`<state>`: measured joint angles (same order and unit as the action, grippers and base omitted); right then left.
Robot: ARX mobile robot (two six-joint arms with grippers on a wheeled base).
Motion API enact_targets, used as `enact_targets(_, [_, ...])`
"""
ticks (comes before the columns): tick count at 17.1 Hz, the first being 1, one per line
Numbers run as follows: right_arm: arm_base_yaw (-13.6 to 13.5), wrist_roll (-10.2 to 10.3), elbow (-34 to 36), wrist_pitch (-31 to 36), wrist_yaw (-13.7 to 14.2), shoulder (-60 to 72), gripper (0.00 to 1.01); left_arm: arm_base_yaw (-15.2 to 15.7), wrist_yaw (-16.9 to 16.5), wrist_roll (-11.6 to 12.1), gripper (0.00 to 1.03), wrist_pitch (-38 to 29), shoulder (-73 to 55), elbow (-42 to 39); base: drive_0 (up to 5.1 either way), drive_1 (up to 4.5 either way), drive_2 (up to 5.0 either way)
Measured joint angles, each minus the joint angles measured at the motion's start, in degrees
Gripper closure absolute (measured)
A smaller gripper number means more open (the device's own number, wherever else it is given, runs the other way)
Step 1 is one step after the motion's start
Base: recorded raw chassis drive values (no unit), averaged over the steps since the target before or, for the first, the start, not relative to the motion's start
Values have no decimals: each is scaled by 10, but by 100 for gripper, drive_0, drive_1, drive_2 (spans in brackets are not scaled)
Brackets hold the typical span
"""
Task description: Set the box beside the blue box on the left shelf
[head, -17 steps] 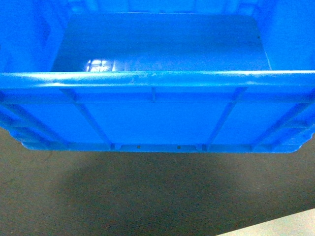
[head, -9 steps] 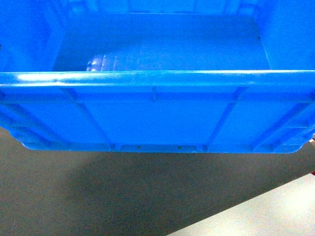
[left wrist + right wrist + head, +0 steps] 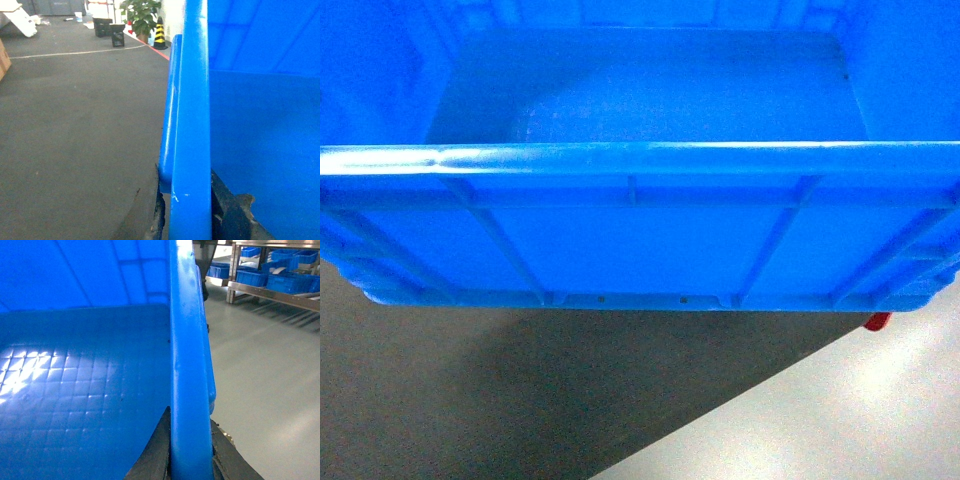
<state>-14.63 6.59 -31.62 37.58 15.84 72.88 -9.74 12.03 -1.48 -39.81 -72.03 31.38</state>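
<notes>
The box [image 3: 640,240], a big bright-blue crate with ribbed outer walls and nothing inside, hangs above the floor and fills the upper head view. My left gripper [image 3: 185,175] is shut on its left rim [image 3: 190,125], one dark finger outside the wall and one inside. My right gripper [image 3: 190,413] is shut on the right rim [image 3: 186,340] in the same way. I cannot pick out the left shelf or the blue box on it.
Dark floor [image 3: 470,400] meets pale floor [image 3: 820,420] below the crate. A red piece [image 3: 877,321] shows under its right corner. A silvery rack [image 3: 270,287] with small blue trays stands far right. A striped cone [image 3: 160,34], plant [image 3: 142,15] and black bins [image 3: 110,27] stand far left.
The crate stays fixed in my view while the floor slides beneath it. The pale floor patch at lower right has grown leftward, and the red piece has come into sight.
</notes>
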Motion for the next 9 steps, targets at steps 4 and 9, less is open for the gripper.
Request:
enact_targets(4, [0,0,0,0,0,0,93,0,0,0,89,0,0,0,-150,-150,-150])
enact_targets(9, [0,0,0,0,0,0,93,0,0,0,89,0,0,0,-131,-131,-131])
